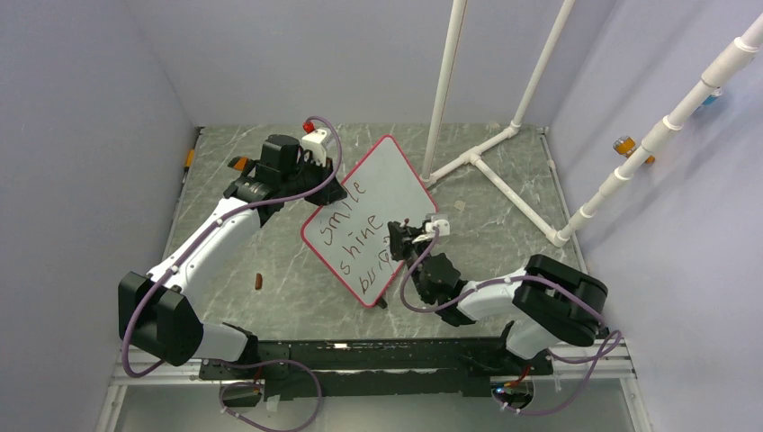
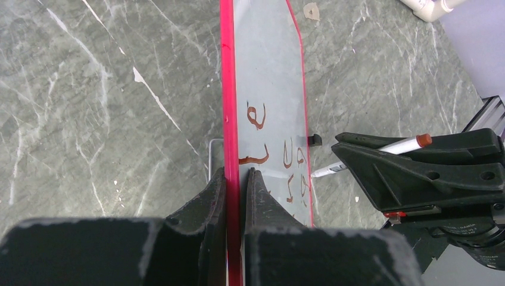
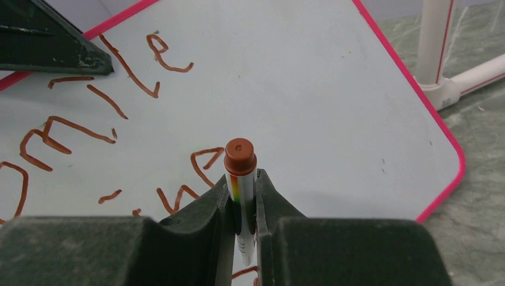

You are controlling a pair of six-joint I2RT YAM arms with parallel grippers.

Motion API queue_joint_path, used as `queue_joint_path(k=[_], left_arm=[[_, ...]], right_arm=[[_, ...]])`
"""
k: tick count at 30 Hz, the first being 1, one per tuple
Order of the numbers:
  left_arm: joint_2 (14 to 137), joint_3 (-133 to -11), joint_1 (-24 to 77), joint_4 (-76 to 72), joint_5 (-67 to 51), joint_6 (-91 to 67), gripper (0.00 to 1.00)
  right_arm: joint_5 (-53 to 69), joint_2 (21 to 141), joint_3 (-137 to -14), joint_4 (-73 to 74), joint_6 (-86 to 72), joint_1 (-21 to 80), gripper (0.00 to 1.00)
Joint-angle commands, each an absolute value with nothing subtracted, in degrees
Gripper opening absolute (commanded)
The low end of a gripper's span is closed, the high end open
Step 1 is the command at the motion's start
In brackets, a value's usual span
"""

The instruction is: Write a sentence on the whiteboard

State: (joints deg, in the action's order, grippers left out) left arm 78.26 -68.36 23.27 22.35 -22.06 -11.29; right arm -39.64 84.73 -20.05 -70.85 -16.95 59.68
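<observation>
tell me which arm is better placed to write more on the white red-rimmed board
Right. The right gripper holds the brown-capped white marker at the red-rimmed whiteboard; the left gripper clamps its rim.

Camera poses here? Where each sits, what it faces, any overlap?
Top external: above and behind the robot, looking down on the table; both arms, whiteboard between them.
Left wrist: behind the left pincer, sighting along the board's rim edge-on; own fingers show.
Right wrist: behind the right pincer, facing the sentence; own fingers and marker show.
Shared: each wrist view catches the other pincer.
</observation>
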Motion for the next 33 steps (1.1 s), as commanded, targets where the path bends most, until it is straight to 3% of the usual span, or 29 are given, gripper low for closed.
queue_joint_path(k=[1,13,33], left_arm=[[78.10,-68.32,23.25,20.76,-18.56,-6.38,0.00],[77.96,-68.13,23.25,20.74,-18.19,-6.06,0.00],[78.14,-68.09,23.20,20.74,-18.19,-6.10,0.00]], right_arm=[[-38.60,86.93,-24.06,-77.03,-14.20,59.69,0.00],[-38.22,90.41,-27.74,-77.01,-14.29,58.50,0.00],[-39.93,93.38,-22.68,-77.94,-17.75,57.57,0.00]])
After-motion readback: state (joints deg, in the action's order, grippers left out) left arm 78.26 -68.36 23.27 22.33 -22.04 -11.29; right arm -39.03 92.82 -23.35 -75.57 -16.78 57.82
